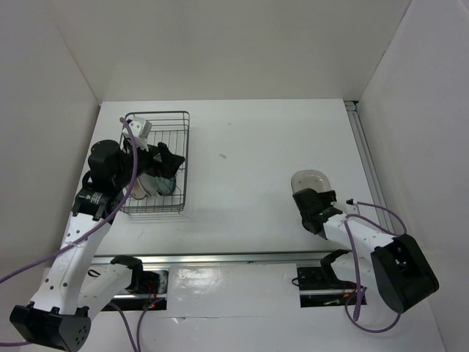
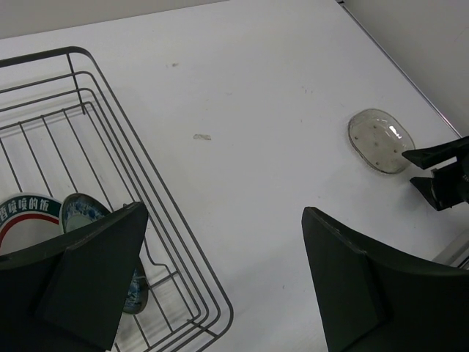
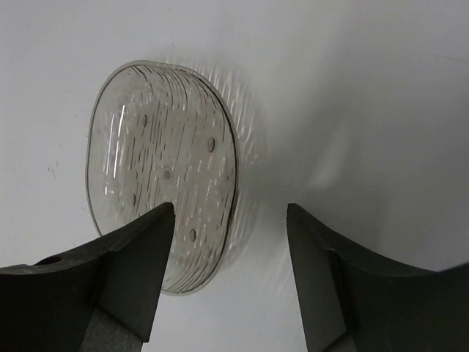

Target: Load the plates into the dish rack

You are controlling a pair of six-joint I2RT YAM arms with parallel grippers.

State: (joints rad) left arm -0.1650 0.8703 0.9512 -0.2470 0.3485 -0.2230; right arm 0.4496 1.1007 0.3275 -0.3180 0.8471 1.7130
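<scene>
The dark wire dish rack point(image 1: 176, 117) stands at the table's left; it also shows in the left wrist view point(image 2: 110, 154). In it stand the green-and-red rimmed plate point(image 2: 26, 216) and the small teal-patterned plate point(image 2: 80, 213). The orange sunburst plate stands in the rack too, left of the others. My left gripper point(image 1: 167, 160) is open and empty above the rack's right side point(image 2: 220, 286). The clear-grey glass plate point(image 1: 309, 181) lies flat on the table at the right, also seen in the right wrist view point(image 3: 161, 169) and left wrist view point(image 2: 379, 139). My right gripper point(image 3: 231, 257) is open, its jaws straddling the glass plate's near rim.
A metal rail point(image 1: 363, 154) runs along the table's right edge. White walls enclose the table at the back and sides. The arms' base rail point(image 1: 234, 258) lies along the near edge.
</scene>
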